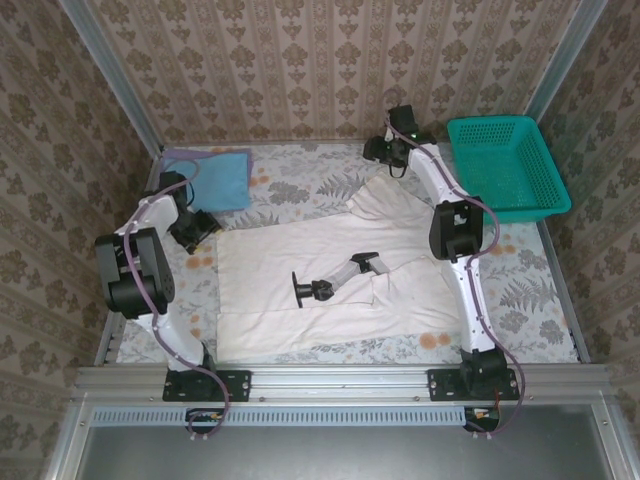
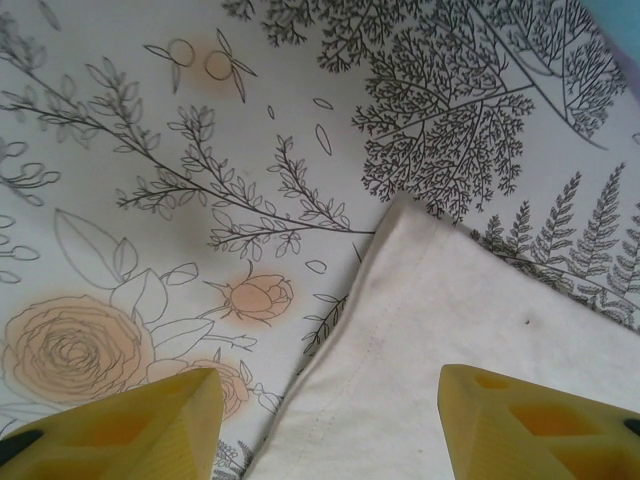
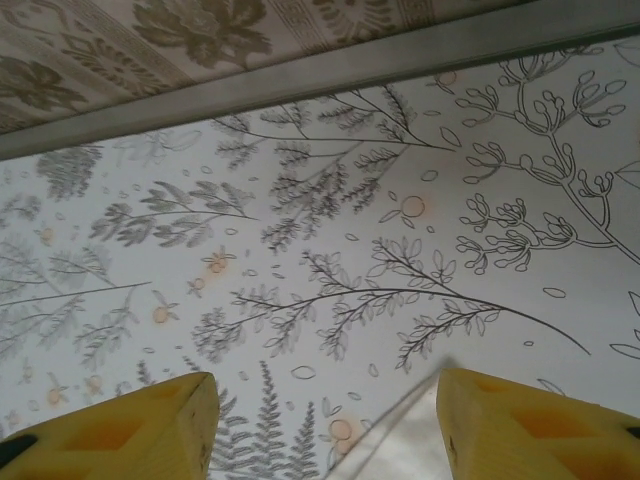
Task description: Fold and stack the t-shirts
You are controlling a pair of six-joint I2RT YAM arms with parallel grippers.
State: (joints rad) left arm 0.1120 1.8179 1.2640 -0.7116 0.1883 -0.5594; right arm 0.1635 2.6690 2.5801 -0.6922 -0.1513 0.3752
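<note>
Off-white shirt — corner cropped, blurry

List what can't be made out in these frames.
- Black print on the off-white shirt: too small in top view to identify.
- Left hand: fingers partly hidden under its own wrist in top view; the wrist view doesn't settle whether they touch the shirt corner.
- Right hand: shirt tip between its fingers is cut off by the right wrist view's bottom edge.
- Blue shirt: folded; lower layers hidden by the top layer in top view.
</note>
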